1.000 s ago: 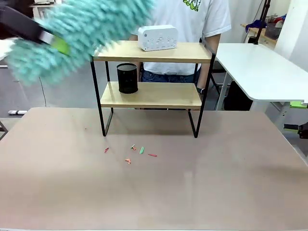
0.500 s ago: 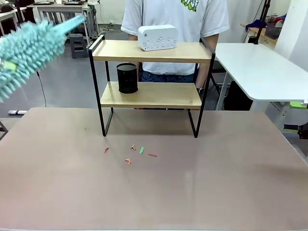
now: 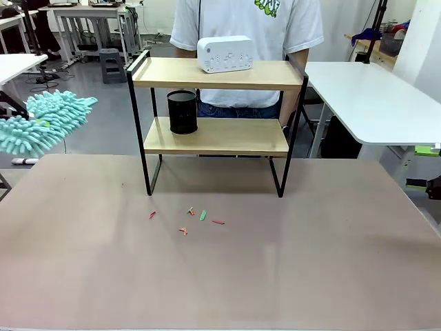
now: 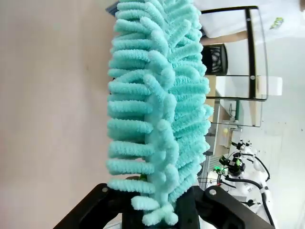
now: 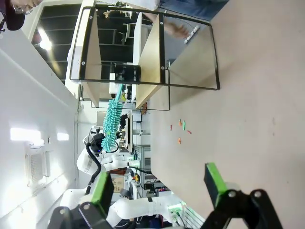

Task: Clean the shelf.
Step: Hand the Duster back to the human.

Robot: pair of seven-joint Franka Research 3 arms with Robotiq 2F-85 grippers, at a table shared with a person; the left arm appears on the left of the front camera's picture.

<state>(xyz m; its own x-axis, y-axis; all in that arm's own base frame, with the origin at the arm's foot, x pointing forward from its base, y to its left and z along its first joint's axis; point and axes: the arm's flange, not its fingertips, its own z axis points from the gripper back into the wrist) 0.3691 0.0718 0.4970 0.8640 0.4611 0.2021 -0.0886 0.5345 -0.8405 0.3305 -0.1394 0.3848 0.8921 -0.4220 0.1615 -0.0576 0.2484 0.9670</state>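
Note:
The shelf (image 3: 213, 74), two light boards in a black frame, stands at the far middle of the table, and the right wrist view has it sideways (image 5: 152, 52). A white box (image 3: 225, 54) sits on its top board and a black mesh cup (image 3: 182, 112) on the lower one. My left gripper (image 4: 159, 210) is shut on a fluffy teal duster (image 4: 157, 105). The duster (image 3: 45, 121) hangs at the table's left edge, well clear of the shelf. My right gripper (image 5: 158, 186) is open and holds nothing, off the table's right side (image 3: 424, 165).
Small red and green scraps (image 3: 189, 221) lie on the table in front of the shelf. A person in a white shirt (image 3: 248, 21) stands right behind the shelf. A white table (image 3: 372, 96) stands at the back right.
The duster has swung from high beside the shelf's top board down and left to the table's left edge. The right gripper and the shelf's items have not moved.

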